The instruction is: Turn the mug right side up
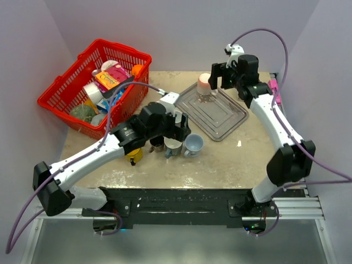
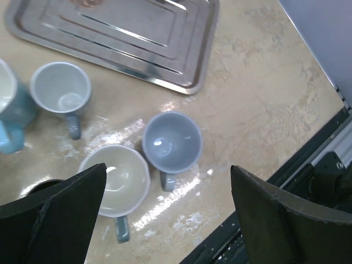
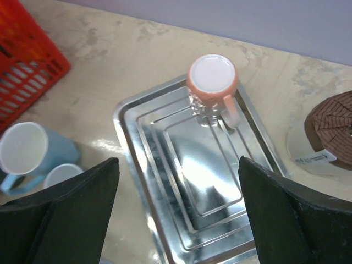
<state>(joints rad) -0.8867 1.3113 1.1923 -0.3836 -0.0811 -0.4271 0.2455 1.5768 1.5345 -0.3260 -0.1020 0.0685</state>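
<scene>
Beige table (image 1: 220, 165) carries a metal tray (image 3: 203, 181) where the pink mug (image 3: 212, 77) stands upside down. In the approach step, the right gripper (image 3: 176, 187) hovers above it, jaws released, like the left gripper (image 2: 168, 187). Next it probably must descend and grasp the mug.

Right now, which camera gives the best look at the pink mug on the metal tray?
Right wrist: the pink mug stands base-up with its handle clear. The top external view shows it small and distant; the left wrist view catches at most a sliver.

Beige table (image 1: 220, 165); red basket (image 1: 60, 88) far left; steel tray (image 1: 220, 118) (centre); upright mugs (image 1: 193, 144) nearer.
</scene>
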